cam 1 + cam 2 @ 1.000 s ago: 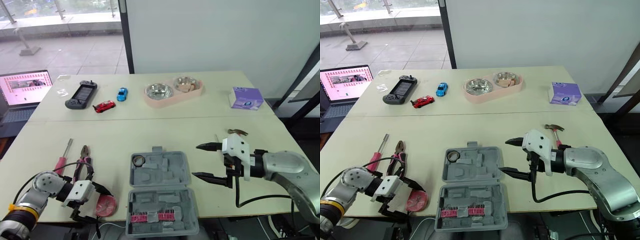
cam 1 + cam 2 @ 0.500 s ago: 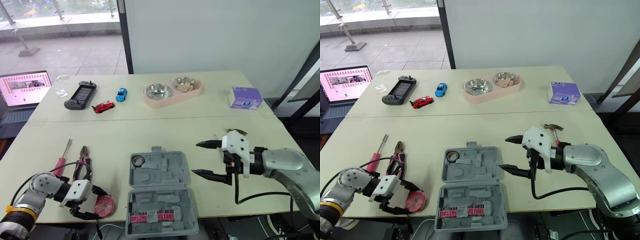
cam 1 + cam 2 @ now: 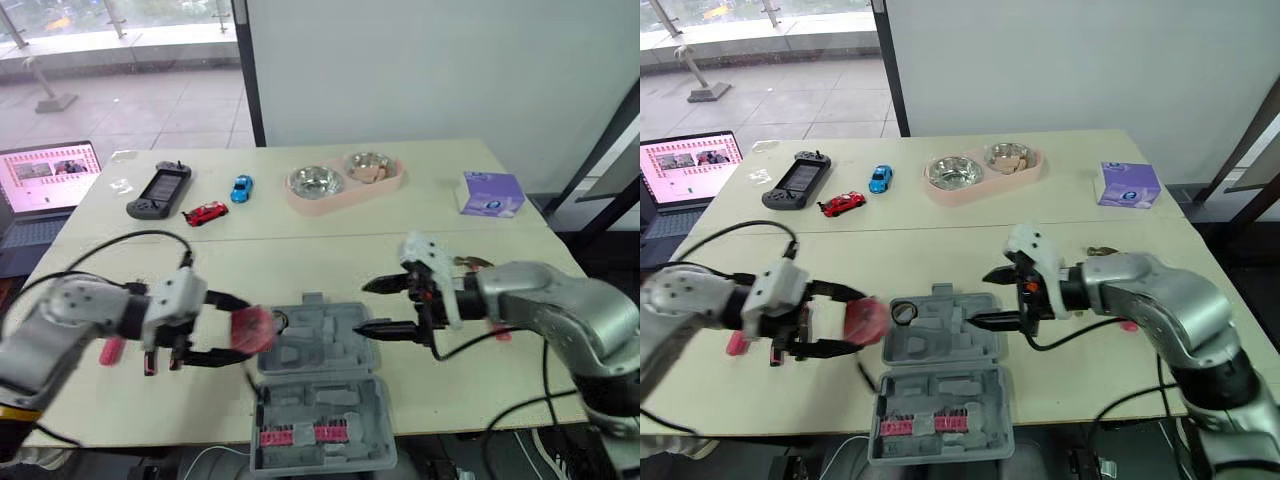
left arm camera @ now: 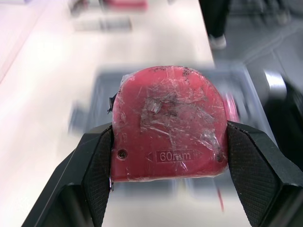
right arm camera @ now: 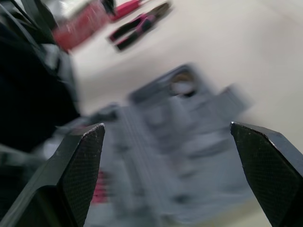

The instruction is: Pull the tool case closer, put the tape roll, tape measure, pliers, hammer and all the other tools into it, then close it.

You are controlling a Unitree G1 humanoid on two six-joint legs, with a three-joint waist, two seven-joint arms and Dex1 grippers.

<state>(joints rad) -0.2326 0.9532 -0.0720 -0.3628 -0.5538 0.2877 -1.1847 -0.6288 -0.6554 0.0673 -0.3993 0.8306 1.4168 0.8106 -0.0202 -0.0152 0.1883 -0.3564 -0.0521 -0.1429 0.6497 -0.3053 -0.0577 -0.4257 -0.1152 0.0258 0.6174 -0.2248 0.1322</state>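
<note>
near bench edge: open tool case. beside its left rim: left pincer clamped on red tape measure. over its right side: right pincer spread wide, holding nothing. beyond, past right arm: hammer.

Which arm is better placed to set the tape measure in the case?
Left. The left gripper is shut on the tape measure by the open tool case's left edge; the right gripper is open and empty.
</note>
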